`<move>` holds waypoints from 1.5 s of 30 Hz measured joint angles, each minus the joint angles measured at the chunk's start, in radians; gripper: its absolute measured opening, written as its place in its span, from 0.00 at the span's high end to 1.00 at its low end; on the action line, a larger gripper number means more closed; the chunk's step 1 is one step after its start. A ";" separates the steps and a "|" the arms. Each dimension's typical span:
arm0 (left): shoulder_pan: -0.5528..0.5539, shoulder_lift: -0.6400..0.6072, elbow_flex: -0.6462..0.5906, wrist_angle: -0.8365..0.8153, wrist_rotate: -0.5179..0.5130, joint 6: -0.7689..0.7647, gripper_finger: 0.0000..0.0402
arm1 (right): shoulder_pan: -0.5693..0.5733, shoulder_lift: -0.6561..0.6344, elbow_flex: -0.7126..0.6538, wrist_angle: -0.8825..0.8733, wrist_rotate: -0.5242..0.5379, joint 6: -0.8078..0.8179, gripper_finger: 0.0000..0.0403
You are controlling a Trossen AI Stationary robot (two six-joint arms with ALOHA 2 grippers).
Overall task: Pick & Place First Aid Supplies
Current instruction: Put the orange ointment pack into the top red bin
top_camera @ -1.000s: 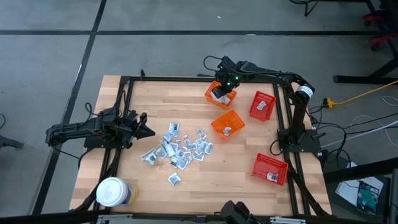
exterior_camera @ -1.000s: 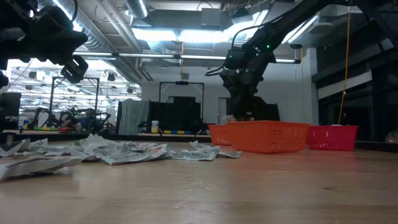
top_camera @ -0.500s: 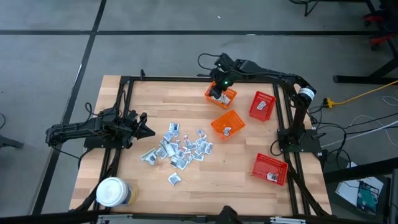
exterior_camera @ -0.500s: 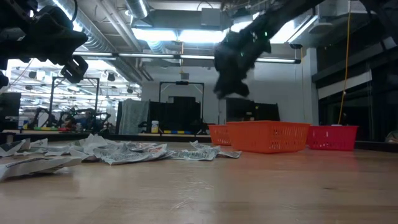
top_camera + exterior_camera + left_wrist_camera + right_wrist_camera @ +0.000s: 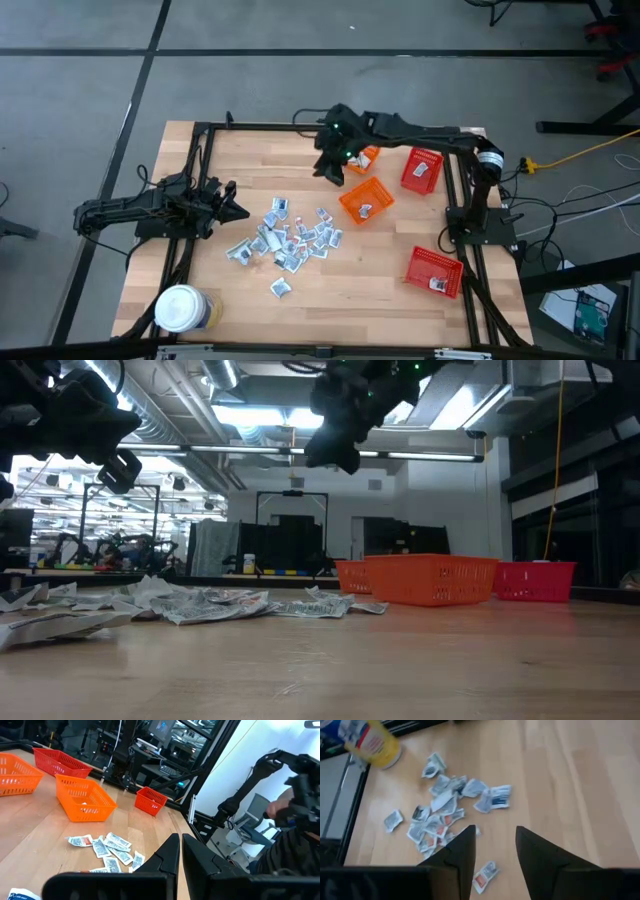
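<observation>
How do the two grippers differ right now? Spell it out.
The left gripper sits at the table's left edge beside the packet pile, fingers closed together. The right gripper is raised high near the orange baskets, with a gap showing between its fingers. Both are dark, and neither holds a packet.

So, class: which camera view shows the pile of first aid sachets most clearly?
The high view: the pile of sachets lies fully spread on the table. The right wrist view shows most of it beyond and to the left of its claw fingers; the low view flattens it edge-on; the left wrist view catches a few.
</observation>
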 joint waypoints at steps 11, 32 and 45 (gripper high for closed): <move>0.000 0.000 0.000 0.000 0.000 0.000 0.96 | 0.160 0.000 0.000 -0.013 0.001 -0.027 0.65; 0.000 0.000 0.000 0.000 0.000 0.000 0.96 | 0.362 0.126 0.000 0.044 0.001 -0.109 0.65; 0.000 0.000 0.000 0.000 0.000 0.000 0.96 | 0.377 0.184 0.000 0.091 0.001 -0.099 0.65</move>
